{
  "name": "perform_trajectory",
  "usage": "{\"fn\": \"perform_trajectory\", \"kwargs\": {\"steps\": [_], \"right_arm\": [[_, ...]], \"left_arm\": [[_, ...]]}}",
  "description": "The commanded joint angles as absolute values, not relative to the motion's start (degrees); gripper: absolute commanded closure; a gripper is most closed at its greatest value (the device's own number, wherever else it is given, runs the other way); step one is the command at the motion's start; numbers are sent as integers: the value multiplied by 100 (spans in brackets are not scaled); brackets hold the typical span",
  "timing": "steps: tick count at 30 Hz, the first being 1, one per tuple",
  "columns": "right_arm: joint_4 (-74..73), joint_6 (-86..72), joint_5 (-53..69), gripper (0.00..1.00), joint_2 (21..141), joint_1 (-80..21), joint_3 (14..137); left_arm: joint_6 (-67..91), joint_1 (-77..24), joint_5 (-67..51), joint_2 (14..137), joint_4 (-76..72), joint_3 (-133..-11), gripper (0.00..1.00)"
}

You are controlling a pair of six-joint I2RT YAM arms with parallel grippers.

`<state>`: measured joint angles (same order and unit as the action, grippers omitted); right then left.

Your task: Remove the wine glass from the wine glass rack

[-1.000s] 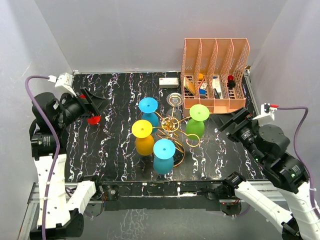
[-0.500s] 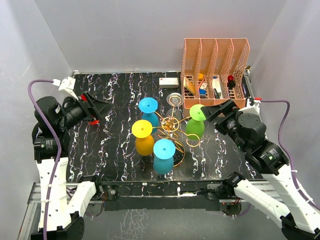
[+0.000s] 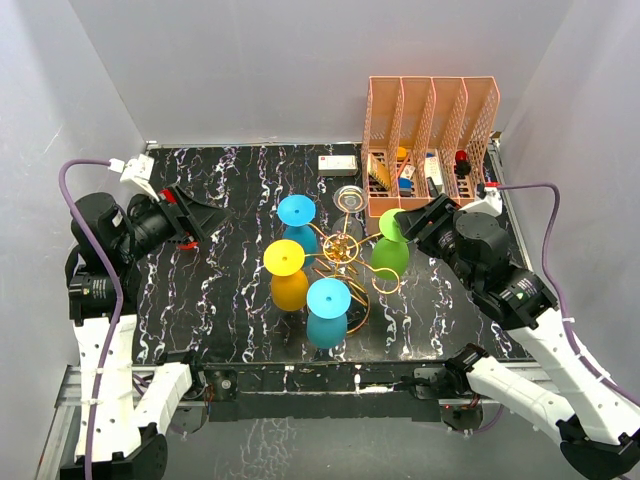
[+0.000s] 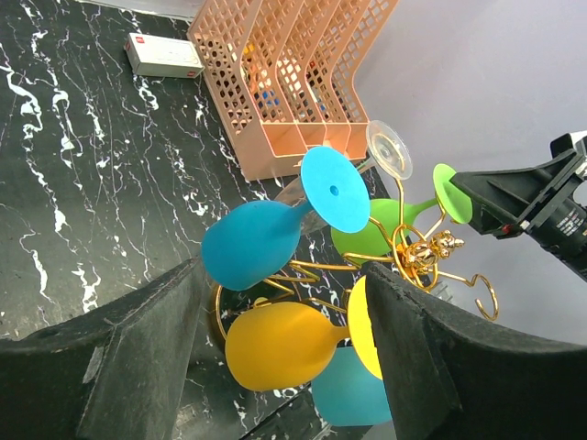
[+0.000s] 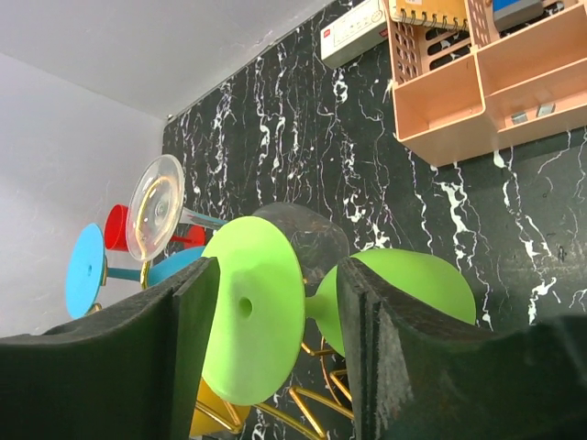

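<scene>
Compared with one second ago, the right gripper (image 3: 404, 223) has travelled from the right side of the table (image 3: 230, 300) inward to the green wine glass (image 3: 390, 256). That glass hangs upside down on the right-hand arm of the gold wine glass rack (image 3: 342, 248), at the centre of the table. The left gripper (image 3: 205, 215) has shifted only slightly, and the rack and all glasses sit where they were.

Right jaws: spread, narrower than a second ago. In the right wrist view one of the fingers (image 5: 183, 348) stands on each side of the green glass's round foot. I cannot tell whether either pad touches the glass.

Left jaws: spread wide and holding nothing, well apart from the rack.

The blue glass (image 3: 297, 212), yellow glass (image 3: 288, 285), teal glass (image 3: 327, 315) and clear glass (image 3: 348, 197) also hang on the rack.

Limits of view:
- From above, the right fingertips merge with the green foot.
- The glass bowls cover most of the rack's lower wire.
- In the left wrist view the teal glass is cut off by a finger and the lower edge.
- The contents of the orange file organizer (image 3: 430, 110) are too small to identify.
</scene>
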<state>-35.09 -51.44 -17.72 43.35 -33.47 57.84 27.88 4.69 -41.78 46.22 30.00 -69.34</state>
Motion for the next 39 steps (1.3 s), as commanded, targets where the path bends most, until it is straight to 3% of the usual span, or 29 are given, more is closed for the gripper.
{"fn": "perform_trajectory", "kwargs": {"steps": [1, 31, 39], "right_arm": [[-3086, -4869, -1957, 45, 4285, -3348, 5783], [-3581, -4521, -1694, 84, 4719, -3344, 6351], [-3443, -5338, -1472, 88, 4663, -3340, 6391]], "left_arm": [[2740, 439, -4253, 4596, 2910, -6974, 31], [2795, 435, -4309, 4658, 2873, -6978, 31], [2791, 433, -4298, 4658, 2881, -6979, 31]]}}
